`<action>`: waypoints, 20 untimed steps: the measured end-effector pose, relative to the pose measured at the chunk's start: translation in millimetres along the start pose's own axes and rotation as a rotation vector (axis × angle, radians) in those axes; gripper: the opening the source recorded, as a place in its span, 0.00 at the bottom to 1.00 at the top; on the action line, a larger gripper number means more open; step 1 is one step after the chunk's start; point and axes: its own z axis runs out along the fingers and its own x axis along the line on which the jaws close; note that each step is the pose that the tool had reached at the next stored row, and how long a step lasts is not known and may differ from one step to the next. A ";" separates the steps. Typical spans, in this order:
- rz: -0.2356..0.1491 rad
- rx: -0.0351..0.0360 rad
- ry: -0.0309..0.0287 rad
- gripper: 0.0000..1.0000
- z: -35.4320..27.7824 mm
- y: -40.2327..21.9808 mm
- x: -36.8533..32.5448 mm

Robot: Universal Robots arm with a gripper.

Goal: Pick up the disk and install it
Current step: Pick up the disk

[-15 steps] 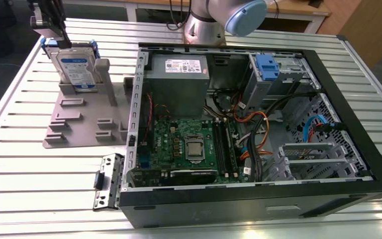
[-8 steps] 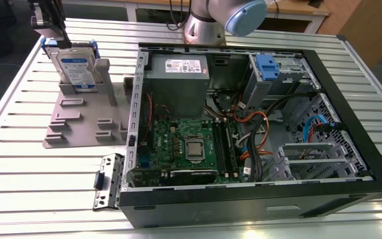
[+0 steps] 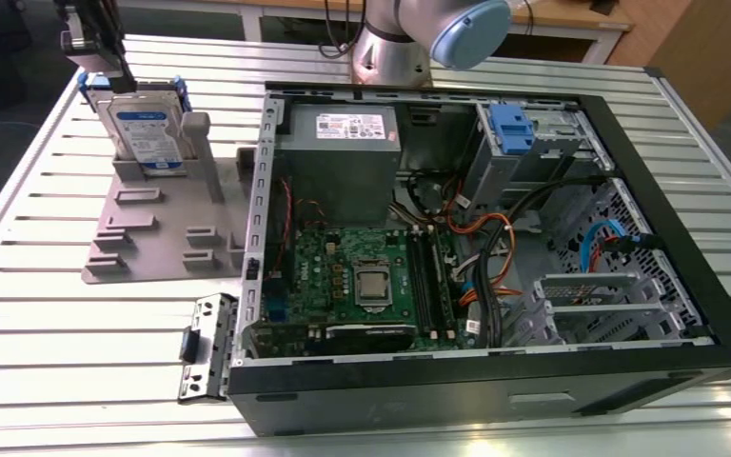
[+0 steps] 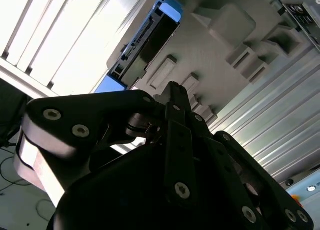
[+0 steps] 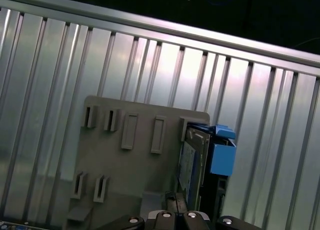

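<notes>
My claw [image 4: 172, 89], clenched empty, hangs over the disk [image 3: 148, 129] upright in its stand [image 3: 149, 243]: stiff, dense, shock-shy, I judge, best pinched across the flat faces near its top.

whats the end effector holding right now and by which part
Nothing is held: the end effector hangs empty above the disk, which stands on edge in the grey holder.
</notes>
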 end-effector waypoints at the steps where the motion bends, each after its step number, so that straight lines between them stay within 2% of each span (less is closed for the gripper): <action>1: -0.003 -0.0001 0.0000 0.10 0.0 0.0 0.0; 13: -0.036 -0.0011 -0.0007 0.10 0.0 0.0 0.0; 20: -0.038 -0.0011 -0.0008 0.11 0.0 0.0 0.0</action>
